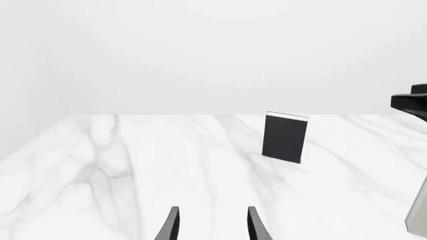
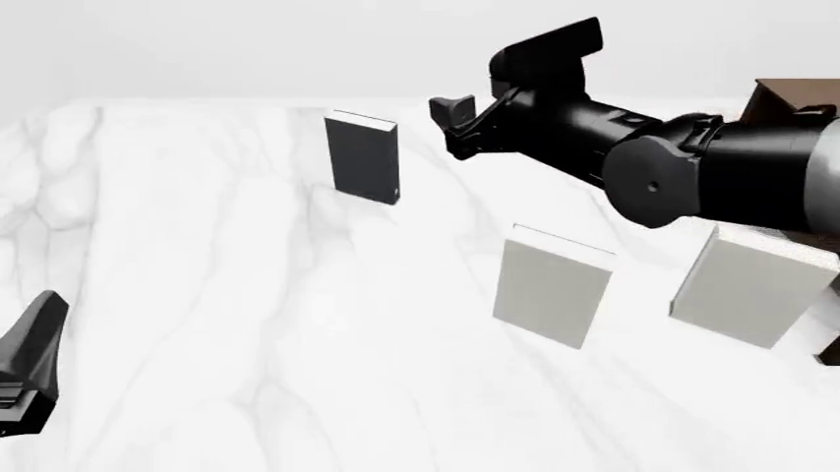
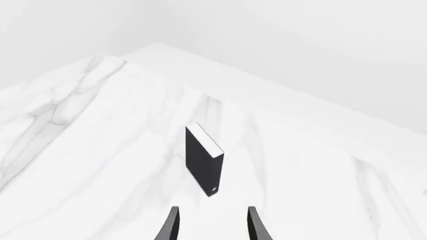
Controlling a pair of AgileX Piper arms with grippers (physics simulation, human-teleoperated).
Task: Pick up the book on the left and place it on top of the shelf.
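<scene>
**Right gripper lined up on the standing book**

Low at the near left, the left gripper point(image 2: 33, 339) idles, spread and empty. Farther along the counter point(image 2: 197, 295), the book point(image 2: 361, 157) stands upright. Right gripper point(image 2: 453, 123), spread, hangs beside it; a careless nudge could topple it.

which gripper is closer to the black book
Right. The right gripper hangs open just right of the black book; the left gripper sits far back at the table's near-left edge.
</scene>
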